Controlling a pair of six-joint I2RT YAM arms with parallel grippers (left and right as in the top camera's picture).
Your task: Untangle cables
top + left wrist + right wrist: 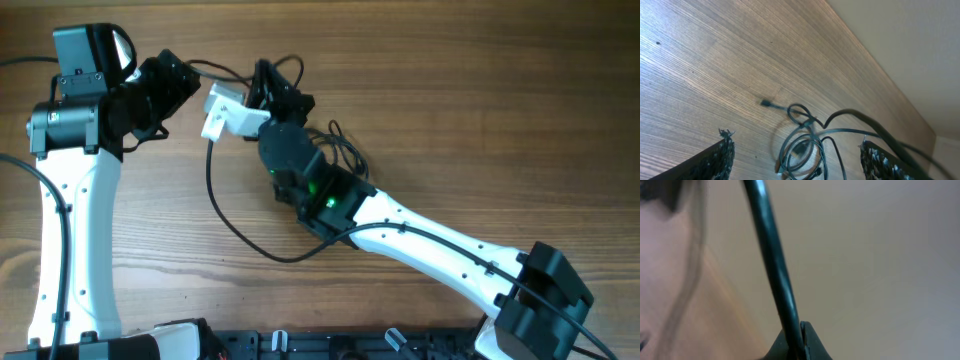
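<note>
The thin black cables lie in a small tangle (pixel 338 150) beside the right arm's wrist, and the arm's own camera cable hangs in a curve above the wooden table. My right gripper (pixel 272 88) is shut on a black cable (pixel 771 265), which runs up from between its jaws (pixel 801 341). My left gripper (pixel 172 85) is open and empty at the upper left, pointing right. In the left wrist view its fingers (pixel 795 142) frame coiled cable loops (pixel 801 145) on the table, with a small plug end (pixel 765 103) just beyond them.
The table's far edge (pixel 875 65) meets a pale wall. The white right arm (pixel 430 245) stretches diagonally from the bottom right. The white left arm (pixel 75 220) stands along the left side. A dark rail (pixel 340 345) runs along the front edge.
</note>
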